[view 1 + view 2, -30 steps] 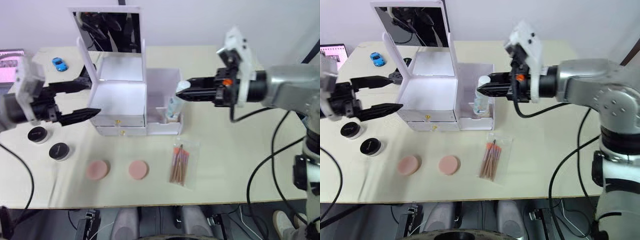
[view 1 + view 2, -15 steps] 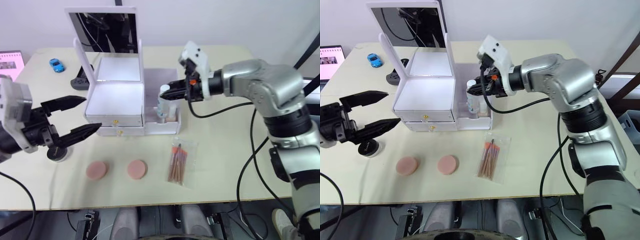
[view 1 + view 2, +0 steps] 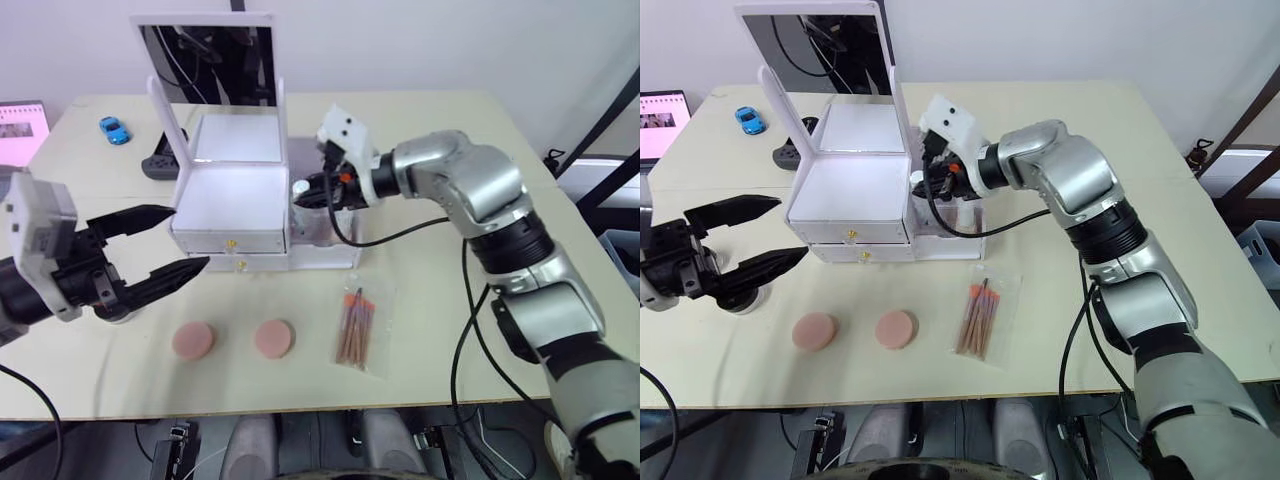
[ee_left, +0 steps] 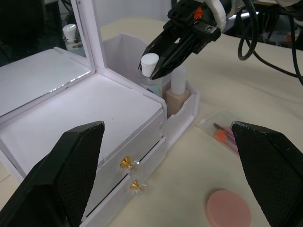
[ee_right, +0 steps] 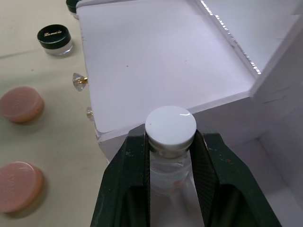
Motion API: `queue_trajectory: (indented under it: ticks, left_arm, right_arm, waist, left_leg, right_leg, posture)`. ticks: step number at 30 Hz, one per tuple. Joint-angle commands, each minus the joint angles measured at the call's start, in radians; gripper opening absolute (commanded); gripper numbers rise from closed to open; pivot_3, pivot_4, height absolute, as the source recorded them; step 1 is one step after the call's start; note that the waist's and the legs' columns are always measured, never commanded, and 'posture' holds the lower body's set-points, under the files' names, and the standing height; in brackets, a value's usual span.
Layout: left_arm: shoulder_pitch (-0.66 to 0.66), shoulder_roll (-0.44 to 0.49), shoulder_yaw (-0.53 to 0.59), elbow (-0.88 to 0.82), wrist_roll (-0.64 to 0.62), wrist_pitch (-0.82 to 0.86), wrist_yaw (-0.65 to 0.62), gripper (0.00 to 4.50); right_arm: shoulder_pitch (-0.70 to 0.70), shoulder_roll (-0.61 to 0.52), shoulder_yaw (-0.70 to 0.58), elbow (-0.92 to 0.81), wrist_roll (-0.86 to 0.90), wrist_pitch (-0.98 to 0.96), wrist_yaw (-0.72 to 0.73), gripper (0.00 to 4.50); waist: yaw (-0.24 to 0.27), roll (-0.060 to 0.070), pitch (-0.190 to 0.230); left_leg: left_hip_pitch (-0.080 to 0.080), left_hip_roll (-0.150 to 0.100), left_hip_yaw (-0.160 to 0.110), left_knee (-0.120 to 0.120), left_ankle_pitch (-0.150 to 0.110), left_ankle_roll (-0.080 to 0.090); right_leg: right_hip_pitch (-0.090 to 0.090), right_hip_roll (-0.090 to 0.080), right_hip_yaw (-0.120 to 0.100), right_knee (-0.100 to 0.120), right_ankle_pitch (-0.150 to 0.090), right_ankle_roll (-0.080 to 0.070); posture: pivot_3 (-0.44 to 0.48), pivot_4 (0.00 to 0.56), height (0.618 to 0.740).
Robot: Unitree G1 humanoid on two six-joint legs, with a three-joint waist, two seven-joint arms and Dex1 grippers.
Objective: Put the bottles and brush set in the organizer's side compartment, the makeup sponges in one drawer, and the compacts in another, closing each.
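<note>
Right gripper (image 4: 158, 66) now further over side compartment (image 3: 325, 235), fingers pinching bottle (image 5: 170, 130), its base hidden, left gripper (image 3: 165, 245) fingers spread.

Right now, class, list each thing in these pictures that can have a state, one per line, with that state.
Organizer lid: open, upright.
Two drawers: closed.
White-capped bottle: gripped in the right gripper, over the side compartment.
Beige bottle: upright in the side compartment.
Left gripper: fingers open, empty.
Brush set: flat on table.
Two makeup sponges: on table.
</note>
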Motion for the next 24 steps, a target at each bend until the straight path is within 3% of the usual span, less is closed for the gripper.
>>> queue_trajectory:
  ticks: [1,8,14,17,24]
  left_arm:
    - [-0.005,0.019,0.016,-0.015,-0.001,-0.022,0.004,4.50]
    - [-0.041,0.032,-0.022,-0.003,0.000,-0.031,0.015,4.50]
    - [-0.054,0.047,-0.048,0.017,0.007,-0.042,0.006,4.50]
    - [-0.057,0.051,-0.057,0.022,0.006,-0.050,-0.015,4.50]
    - [-0.118,0.038,-0.114,0.084,0.028,-0.080,-0.004,4.50]
  right_arm:
    - [0.010,0.012,-0.013,-0.032,-0.020,-0.006,0.007,0.67]
    - [0.041,0.018,-0.007,-0.039,-0.067,-0.044,0.021,0.67]
    - [0.040,0.009,-0.033,-0.053,-0.067,-0.041,0.037,3.45]
    - [0.035,-0.015,-0.073,-0.087,-0.043,0.000,0.050,4.43]
    - [0.066,-0.131,-0.325,-0.205,0.097,0.086,0.065,4.43]
  waist:
    - [0.001,0.000,0.000]
    - [-0.001,0.001,0.000]
    - [-0.001,0.001,0.000]
    - [-0.001,0.001,0.000]
    - [0.006,0.000,0.000]
  left_leg:
    - [0.000,0.000,0.000,0.000,0.000,0.000]
    - [0.000,0.000,0.000,0.000,0.000,0.000]
    - [0.000,0.000,0.000,0.000,0.000,0.000]
    - [0.000,0.000,0.000,0.000,0.000,0.000]
    - [0.000,0.000,0.000,0.000,0.000,0.000]
  right_leg:
    - [0.000,0.000,0.000,0.000,0.000,0.000]
    - [0.000,0.000,0.000,0.000,0.000,0.000]
    - [0.000,0.000,0.000,0.000,0.000,0.000]
    - [0.000,0.000,0.000,0.000,0.000,0.000]
    - [0.000,0.000,0.000,-0.001,0.000,0.000]
  posture:
    - [0.000,0.150,0.725]
    - [0.000,0.150,0.725]
    - [0.000,0.150,0.725]
    - [0.000,0.150,0.725]
    - [0.000,0.150,0.725]
